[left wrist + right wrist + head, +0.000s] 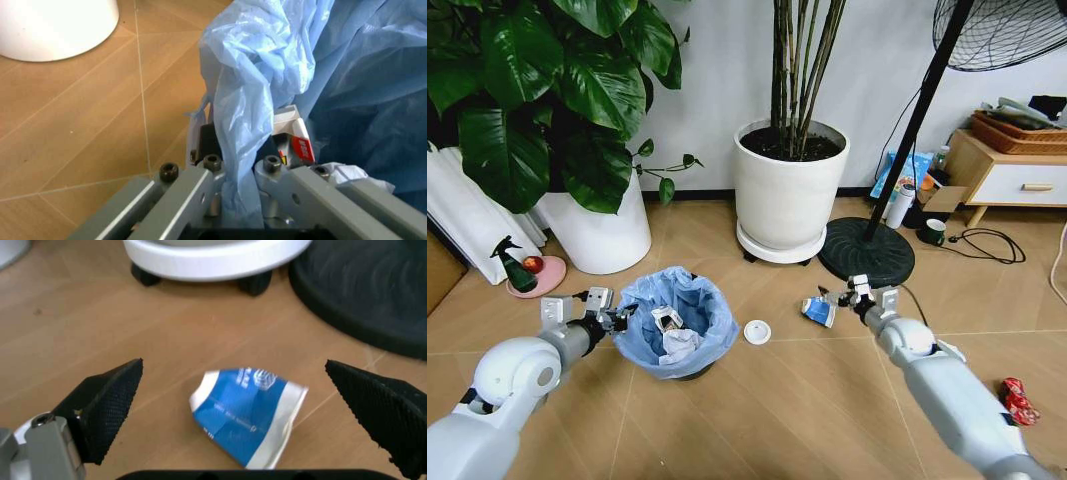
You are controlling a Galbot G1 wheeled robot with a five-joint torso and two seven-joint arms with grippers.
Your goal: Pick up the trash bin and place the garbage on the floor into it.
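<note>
The trash bin (676, 325) is set on the floor (807, 400), its bag-lined rim clamped by the left gripper (619, 317). The blue wrapper (819, 312) is lain beside the fan base (865, 252), straddled by the parted fingers of the right gripper (842, 297). A white lid (757, 332) is placed between bin and wrapper.

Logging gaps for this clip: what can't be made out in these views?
- Left gripper: bag folds cover the bin rim it pinches, left wrist view.
- Trash bin: black shell hidden under the bag, head view.
- Blue wrapper: print blurred, right wrist view; open right gripper above it.
- Red can: partly behind the right forearm.
</note>
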